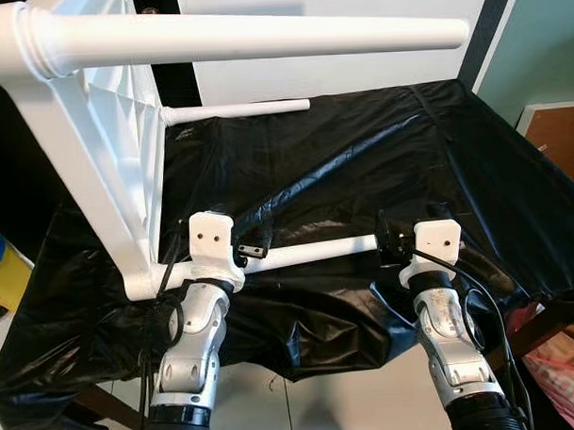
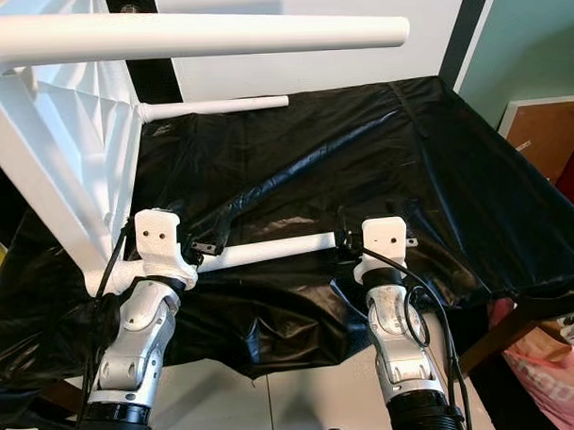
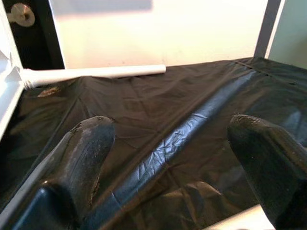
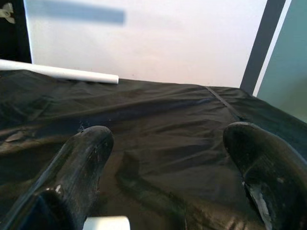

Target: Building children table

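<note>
From the head camera I look down on a work surface draped in a black plastic sheet (image 1: pixel 379 155); the white children's table (image 1: pixel 96 137) stands tipped on its side at the sheet's left edge, its ribbed underside facing right; three legs are in place and all run left to right: the top leg (image 1: pixel 262 34) high and nearest the camera, the far leg (image 1: pixel 236 110) low toward the back edge, and the near leg (image 1: pixel 307 253) along the front edge; my left gripper (image 1: pixel 253 250) sits at the near leg's root, by the tabletop's lower corner; my right gripper (image 1: pixel 387 238) sits at that leg's free end; so the leg's long axis spans from one gripper to the other, with the left nearer the joint; the right eye shows the same layout. From the left wrist camera the two black fingers (image 3: pixel 84 153) are spread wide, with nothing between them but sheet; a sliver of the near leg shows under the other finger, and the far leg lies across the back. From the right wrist camera the fingers (image 4: pixel 81 158) are likewise spread and pinch nothing; the near leg's blunt end (image 4: pixel 106 223) sits just below them; I judge any seating or twisting falls to the right gripper, closing on that end.
</note>
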### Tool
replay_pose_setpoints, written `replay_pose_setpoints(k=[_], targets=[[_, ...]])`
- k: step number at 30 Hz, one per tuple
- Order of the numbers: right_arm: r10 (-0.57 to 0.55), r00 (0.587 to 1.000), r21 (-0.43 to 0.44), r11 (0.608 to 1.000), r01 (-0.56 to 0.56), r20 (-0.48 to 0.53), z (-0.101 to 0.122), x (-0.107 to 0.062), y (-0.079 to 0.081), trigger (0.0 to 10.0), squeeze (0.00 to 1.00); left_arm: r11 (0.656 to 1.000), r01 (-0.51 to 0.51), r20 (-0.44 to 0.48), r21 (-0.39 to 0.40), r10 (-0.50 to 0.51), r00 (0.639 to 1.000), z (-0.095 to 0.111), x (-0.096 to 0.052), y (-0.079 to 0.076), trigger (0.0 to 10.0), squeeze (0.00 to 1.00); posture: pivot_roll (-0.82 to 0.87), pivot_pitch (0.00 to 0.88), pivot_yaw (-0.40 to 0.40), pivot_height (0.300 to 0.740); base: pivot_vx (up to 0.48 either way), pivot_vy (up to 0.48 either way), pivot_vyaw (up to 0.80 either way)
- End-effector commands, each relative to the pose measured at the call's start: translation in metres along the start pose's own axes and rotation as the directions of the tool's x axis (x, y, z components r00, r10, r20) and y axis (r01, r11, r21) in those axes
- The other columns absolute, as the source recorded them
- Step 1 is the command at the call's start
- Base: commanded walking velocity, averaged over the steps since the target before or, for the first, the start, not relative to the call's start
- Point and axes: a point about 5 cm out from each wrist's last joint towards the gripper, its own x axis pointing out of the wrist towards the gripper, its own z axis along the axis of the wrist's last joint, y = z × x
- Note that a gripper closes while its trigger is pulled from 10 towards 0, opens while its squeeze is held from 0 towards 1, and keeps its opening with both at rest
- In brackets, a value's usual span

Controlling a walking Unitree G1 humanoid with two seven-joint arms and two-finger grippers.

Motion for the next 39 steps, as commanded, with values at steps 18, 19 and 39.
replay_pose_setpoints(k=[18, 19, 39], targets=[[-0.005, 1.0, -0.009, 1.0, 0.005, 0.003, 0.0012, -0.0015, -0.0042, 10.0, 0.0, 0.999, 0.042, -0.013, -0.019, -0.042, 0.999, -0.0011, -0.0009, -0.0054, 10.0, 0.0, -0.08, 0.046, -0.005, 0.74, 0.0, 0.0, 0.0], [-0.005, 1.0, -0.009, 1.0, 0.005, 0.003, 0.0012, -0.0015, -0.0042, 10.0, 0.0, 0.999, 0.042, -0.013, -0.019, -0.042, 0.999, -0.0011, -0.0009, -0.0054, 10.0, 0.0, -0.08, 0.046, -0.005, 0.74, 0.0, 0.0, 0.0], [0.004, 1.0, -0.009, 1.0, -0.004, -0.001, 0.0014, -0.0032, -0.0036, 10.0, 0.0, 0.999, 0.029, -0.017, -0.027, -0.029, 0.999, -0.0024, -0.0035, -0.0054, 10.0, 0.0, -0.07, 0.054, -0.015, 0.74, 0.0, 0.0, 0.0]])
